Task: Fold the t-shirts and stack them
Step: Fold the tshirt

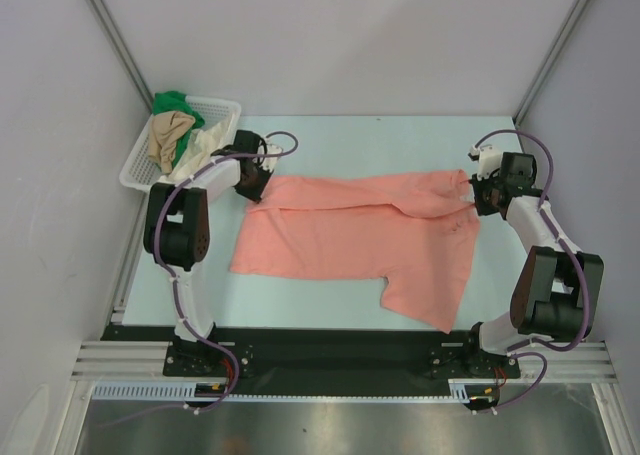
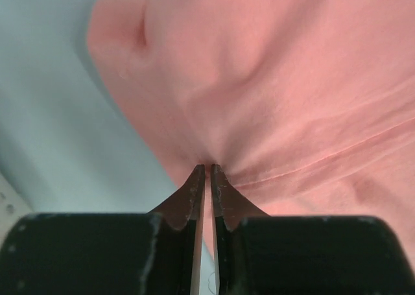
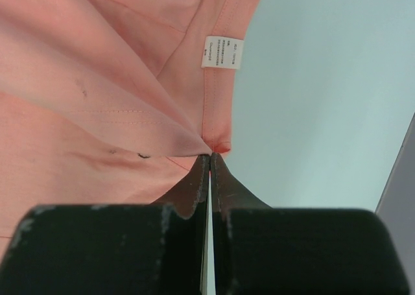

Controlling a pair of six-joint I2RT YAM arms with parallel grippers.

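Top external: pale blue tabletop (image 1: 400, 145), grey walls (image 1: 350, 35); salmon-pink t-shirt (image 1: 340, 235) spread mid-tabletop, pinched by left gripper (image 2: 207, 168) and right gripper (image 3: 209, 157), jaws narrow.

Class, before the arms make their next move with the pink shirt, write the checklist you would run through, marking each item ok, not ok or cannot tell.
1. left pincer shut on a far corner of the salmon-pink t-shirt: ok, cloth puckers into its tips.
2. right pincer shut on the opposite far corner: ok, just below the label.
3. Shirt lying smooth: not ok, a ridge of folds runs along the far edge.
4. Whole shirt on the table: ok.
5. other shirts out of the way: ok, in the basket.
6. Both cloth layers caught in each grip: cannot tell.
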